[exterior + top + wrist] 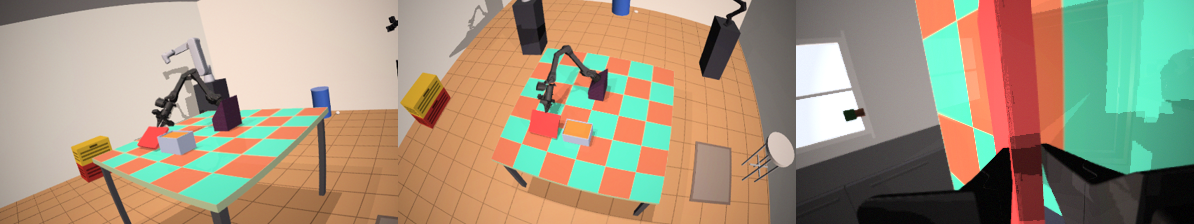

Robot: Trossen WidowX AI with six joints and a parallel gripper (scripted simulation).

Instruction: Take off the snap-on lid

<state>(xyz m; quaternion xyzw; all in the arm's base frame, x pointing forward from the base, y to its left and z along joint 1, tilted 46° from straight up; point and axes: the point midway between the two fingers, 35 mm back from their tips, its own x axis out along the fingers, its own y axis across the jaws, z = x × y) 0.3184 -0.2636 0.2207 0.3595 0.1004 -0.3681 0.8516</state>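
The red lid (544, 123) (152, 136) (1011, 85) is off the box and tilted, its far edge raised, its near edge low by the table (622, 133) (242, 154). My gripper (546, 108) (162, 123) (1024, 152) is shut on the lid's far edge; the wrist view shows the lid edge-on between the two black fingers. The grey storage box (577, 136) (176, 142) stands open just right of the lid, its orange inside showing.
A dark purple wedge block (598, 86) (227, 113) stands on the table behind the box, near the arm's base. Off the table are black cabinets (530, 26), a yellow and red crate (424, 99) (90, 157), a blue cylinder (321, 98) and a stool (778, 150).
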